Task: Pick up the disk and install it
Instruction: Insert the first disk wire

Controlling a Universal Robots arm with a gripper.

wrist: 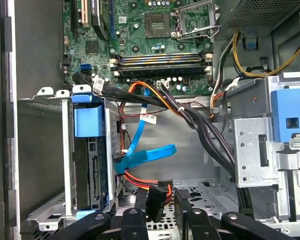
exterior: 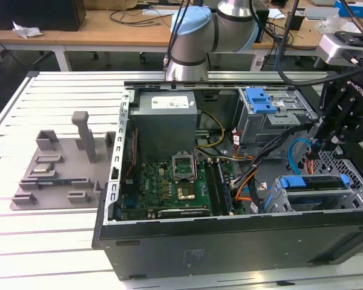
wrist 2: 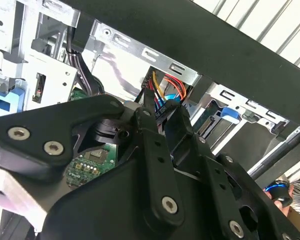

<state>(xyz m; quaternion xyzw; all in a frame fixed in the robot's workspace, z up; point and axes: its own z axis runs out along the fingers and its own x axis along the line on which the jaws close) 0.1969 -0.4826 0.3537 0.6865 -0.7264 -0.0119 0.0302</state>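
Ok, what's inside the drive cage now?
The disk sits in the cage, its blue bracket and connector edge showing. The cage walls cover its label face, and I cannot tell whether the blue cable is plugged in.

Exterior view high, angled down onto open computer case (exterior: 230, 241) on table (exterior: 48, 241), first wrist view close above motherboard (wrist: 155, 45) and drive cage (wrist: 42, 150), second wrist view tighter, tilted, both sharing the orange cables (wrist 2: 176, 86).

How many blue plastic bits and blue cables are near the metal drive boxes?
Blue plastic bits: 2, the latch and the disk bracket
Blue cables: 1
Total: 3
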